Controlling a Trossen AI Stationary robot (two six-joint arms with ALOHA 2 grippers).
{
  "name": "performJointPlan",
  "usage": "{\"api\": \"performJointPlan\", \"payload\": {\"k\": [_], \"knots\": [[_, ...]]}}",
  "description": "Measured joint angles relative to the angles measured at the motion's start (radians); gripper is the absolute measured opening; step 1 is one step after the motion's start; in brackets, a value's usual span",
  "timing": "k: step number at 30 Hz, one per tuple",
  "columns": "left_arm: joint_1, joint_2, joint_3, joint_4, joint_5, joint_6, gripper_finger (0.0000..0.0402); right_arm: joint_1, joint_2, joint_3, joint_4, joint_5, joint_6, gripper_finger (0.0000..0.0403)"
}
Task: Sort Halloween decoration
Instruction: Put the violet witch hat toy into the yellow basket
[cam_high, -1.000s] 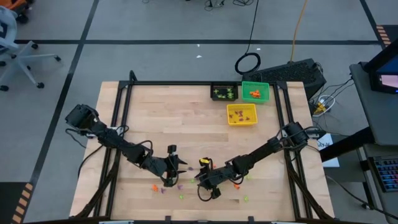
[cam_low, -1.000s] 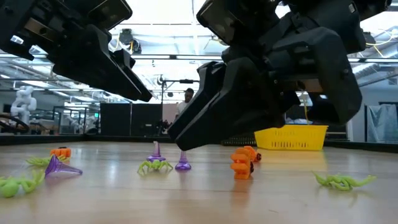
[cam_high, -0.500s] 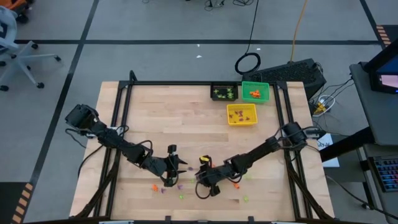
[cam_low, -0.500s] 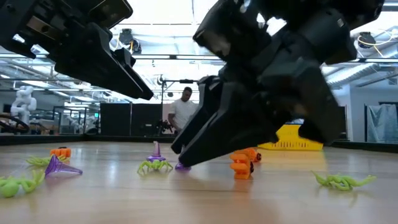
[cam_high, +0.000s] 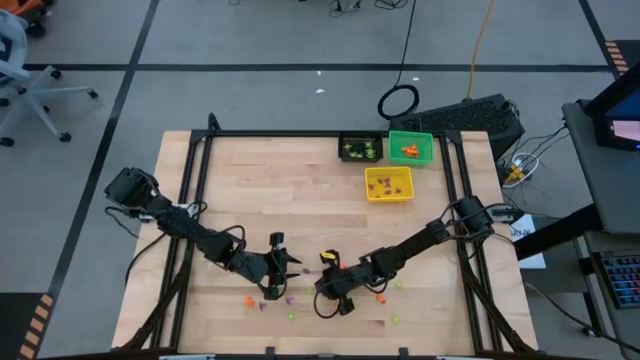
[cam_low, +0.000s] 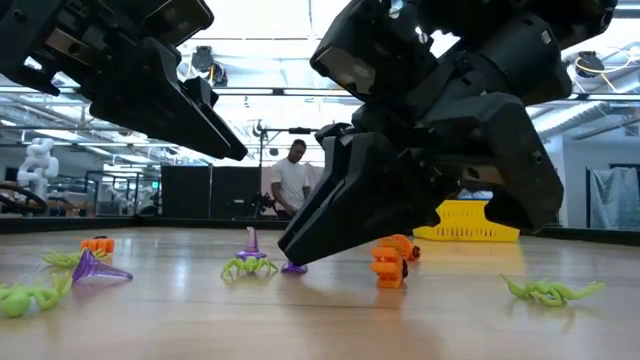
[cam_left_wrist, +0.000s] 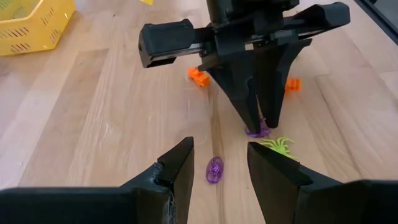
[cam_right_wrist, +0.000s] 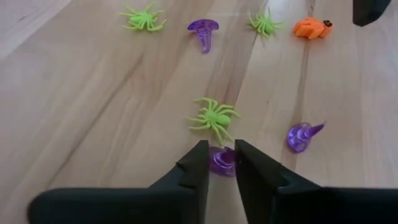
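Tiny orange, purple and light-green trinkets lie scattered on the wood near the table's near edge. My right gripper (cam_right_wrist: 222, 167) is down at the table, shut on a purple hat-shaped trinket (cam_right_wrist: 222, 160), right beside a green spider (cam_right_wrist: 214, 117). My left gripper (cam_left_wrist: 217, 163) hangs open above the table, just left of the right one. A purple trinket (cam_left_wrist: 214, 169) lies on the wood below its fingers. In the low view an orange pumpkin (cam_low: 390, 262) and another green spider (cam_low: 248, 267) flank the right gripper (cam_low: 288, 260). My right gripper pinches the purple hat trinket between its two fingertips (cam_left_wrist: 252, 121), coming from above and slanting down. The fingers stand either side of its upper part. Its brim (cam_low: 293, 267) still rests on the table.
The black bin (cam_high: 360, 148), green bin (cam_high: 410, 147) and yellow bin (cam_high: 389, 183) stand together at the table's far right. More trinkets lie nearby: a purple hat (cam_right_wrist: 203, 28), an orange piece (cam_right_wrist: 313, 28) and a green spider (cam_low: 550, 290). A person (cam_low: 293, 185) stands far behind.
My right gripper has dropped and tipped down onto the upright purple hat. Its fingertips now reach the table there and hide the hat's cone. The left arm has kept still.
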Motion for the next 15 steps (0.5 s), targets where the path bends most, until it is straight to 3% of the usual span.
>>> {"api": "performJointPlan", "payload": {"k": [9,15], "knots": [[0.002,0.000,0.000,-0.001,-0.006,0.000,0.0152,0.000,0.000,0.000,0.003,-0.001,0.002,0.0005],[0.003,0.000,0.000,-0.001,-0.007,0.000,0.0152,0.000,0.000,0.000,0.003,-0.001,0.002,0.0002]]}}
